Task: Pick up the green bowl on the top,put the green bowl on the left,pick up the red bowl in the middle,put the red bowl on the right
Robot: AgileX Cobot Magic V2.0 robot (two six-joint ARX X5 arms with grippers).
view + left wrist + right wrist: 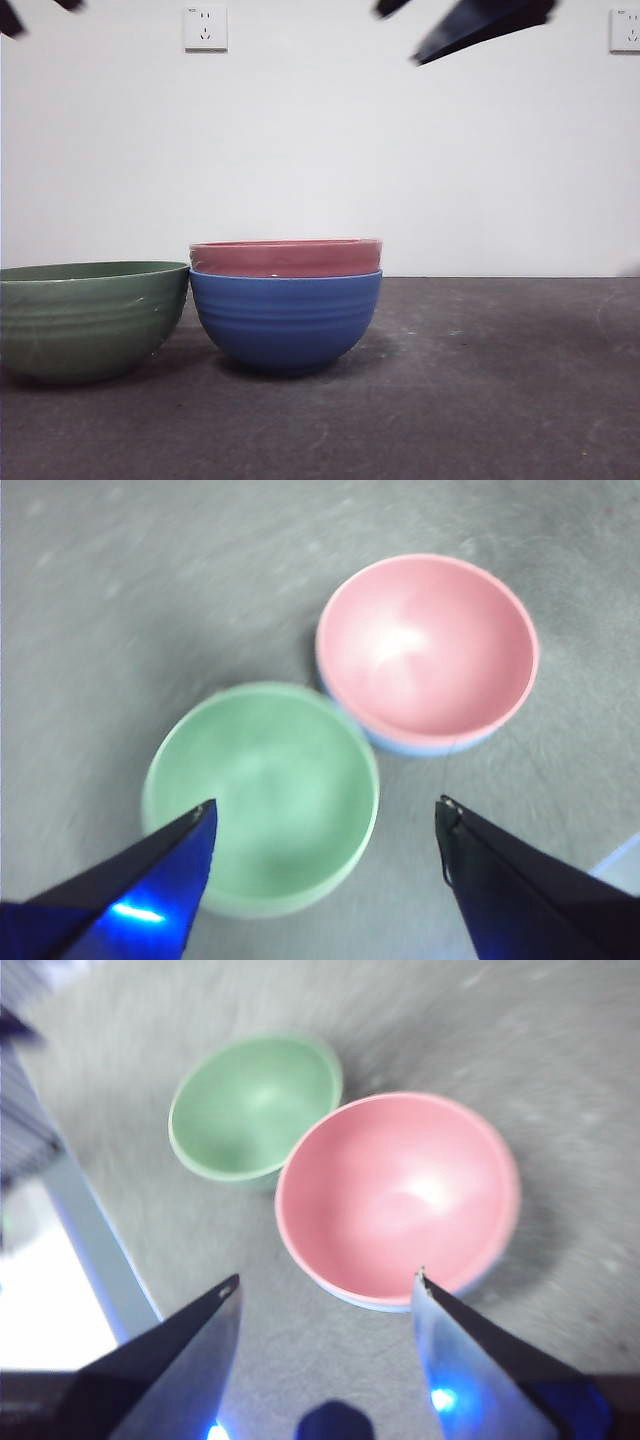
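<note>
Green bowl (90, 318) is parked, so drop your right gripper (325, 1285) (jaws apart) onto the red bowl (398, 1195) rim just ahead; the left gripper (325, 815), also apart, waits.

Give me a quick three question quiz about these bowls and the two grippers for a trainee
1. True or false: the green bowl stands alone on the table.
2. Which bowl sits nested in the blue bowl? A) green B) red C) none
3. Fill in: the left gripper and right gripper are both ____ and hold nothing.

Key:
1. true
2. B, the red bowl
3. open
</note>
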